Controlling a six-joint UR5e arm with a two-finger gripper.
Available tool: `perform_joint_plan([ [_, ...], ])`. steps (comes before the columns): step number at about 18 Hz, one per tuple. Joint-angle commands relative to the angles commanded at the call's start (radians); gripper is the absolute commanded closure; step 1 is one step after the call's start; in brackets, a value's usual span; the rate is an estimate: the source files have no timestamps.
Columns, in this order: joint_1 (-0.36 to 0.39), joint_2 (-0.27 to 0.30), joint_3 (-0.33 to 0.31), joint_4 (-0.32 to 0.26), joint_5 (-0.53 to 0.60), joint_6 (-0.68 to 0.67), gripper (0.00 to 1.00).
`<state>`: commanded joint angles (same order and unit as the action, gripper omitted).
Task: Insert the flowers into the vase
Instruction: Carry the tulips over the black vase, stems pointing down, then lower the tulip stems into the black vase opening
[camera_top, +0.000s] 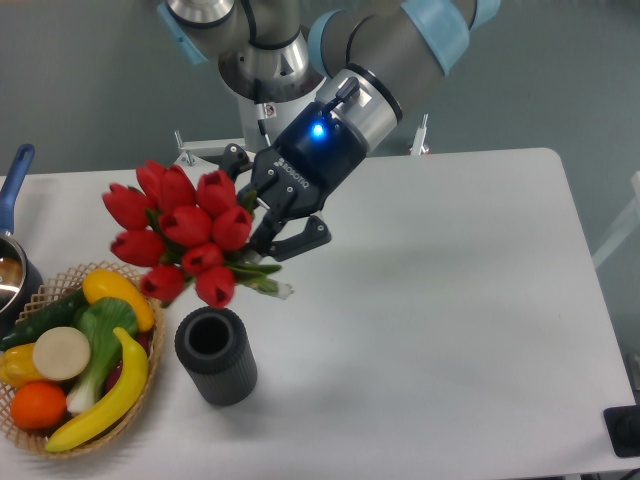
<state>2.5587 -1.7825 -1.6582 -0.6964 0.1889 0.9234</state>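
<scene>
The flowers (180, 232), a tight bunch of red tulip buds with short green stems, hang in the air with my gripper (268, 222) shut on their stems from the right. The bunch is tilted, buds pointing left and toward the camera. Its lowest buds sit just above and slightly left of the vase (215, 355), a small dark grey ribbed cylinder standing upright on the white table (450, 300) with its mouth open and empty. The stem ends poke out at the gripper's lower side.
A round wicker basket (140, 300) of colourful fruit and vegetables stands just left of the vase. At the far left edge is a pot with a blue handle (14, 180). The robot base (270, 90) rises at the back of the table.
</scene>
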Motion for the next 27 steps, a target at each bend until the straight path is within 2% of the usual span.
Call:
perform_joint_plan([
  [6, -0.055, -0.071, 0.02, 0.0, -0.023, 0.121, 0.61],
  [17, -0.087, -0.1, 0.021, 0.0, -0.049, 0.124, 0.61],
  [21, -0.089, -0.106, 0.011, 0.0, -0.098, 0.124, 0.61],
  [27, -0.087, -0.126, 0.0, 0.0, -0.103, 0.124, 0.6],
])
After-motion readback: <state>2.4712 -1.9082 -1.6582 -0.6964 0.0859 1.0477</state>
